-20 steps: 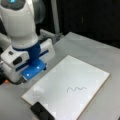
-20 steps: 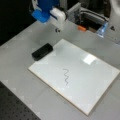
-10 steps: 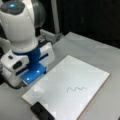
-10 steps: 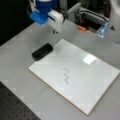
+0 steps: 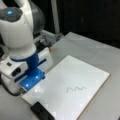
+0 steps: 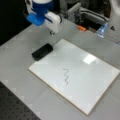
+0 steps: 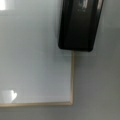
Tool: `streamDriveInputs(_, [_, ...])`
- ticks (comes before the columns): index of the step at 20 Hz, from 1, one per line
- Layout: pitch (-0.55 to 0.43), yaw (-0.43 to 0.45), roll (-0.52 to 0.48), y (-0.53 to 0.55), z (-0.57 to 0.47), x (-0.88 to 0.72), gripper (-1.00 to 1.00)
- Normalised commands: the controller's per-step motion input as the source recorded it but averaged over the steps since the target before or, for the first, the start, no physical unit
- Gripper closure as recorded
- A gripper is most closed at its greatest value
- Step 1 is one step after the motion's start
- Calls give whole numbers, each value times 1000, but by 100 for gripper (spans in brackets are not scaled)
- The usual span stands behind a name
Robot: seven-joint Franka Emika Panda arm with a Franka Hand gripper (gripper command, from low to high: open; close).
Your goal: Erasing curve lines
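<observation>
white board (image 5: pixel 75 85) lies flat on the grey table (image 5: pixel 100 52), filling the lower middle in both front views. the curve lines (image 5: pixel 76 89) sit low-centre on the board in a front view, and left of centre (image 6: pixel 66 76) in a front view, a thin dark squiggle w/ about three humps, unerased.

black eraser (image 6: pixel 42 51) lies on the table touching the board's edge, mid-left in a front view; at the bottom edge (image 5: pixel 41 111) in a front view. wrist view shows it at the top, centre-right (image 7: pixel 78 25), overlapping the board's wooden edge, w/ the board corner (image 7: pixel 71 101) lower down.

gripper (image 6: pixel 52 32) is at upper left in a front view, above the table just beyond the board's far edge, near the eraser but apart from it. it holds nothing; can't tell if the fingers are spread or pressed together. arm's white & blue body (image 5: pixel 22 50) fills the left side in a front view.
</observation>
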Motion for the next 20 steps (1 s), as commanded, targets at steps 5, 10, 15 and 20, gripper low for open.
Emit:
streamDriveInputs(5, [101, 145, 114, -263, 76, 265, -100])
streamDriveInputs(10, [75, 108, 128, -245, 26, 246, -100])
streamDriveInputs(15, [44, 61, 146, -248, -1, 231, -100])
streamDriveInputs(20, [32, 49, 180, -272, -23, 222, -100])
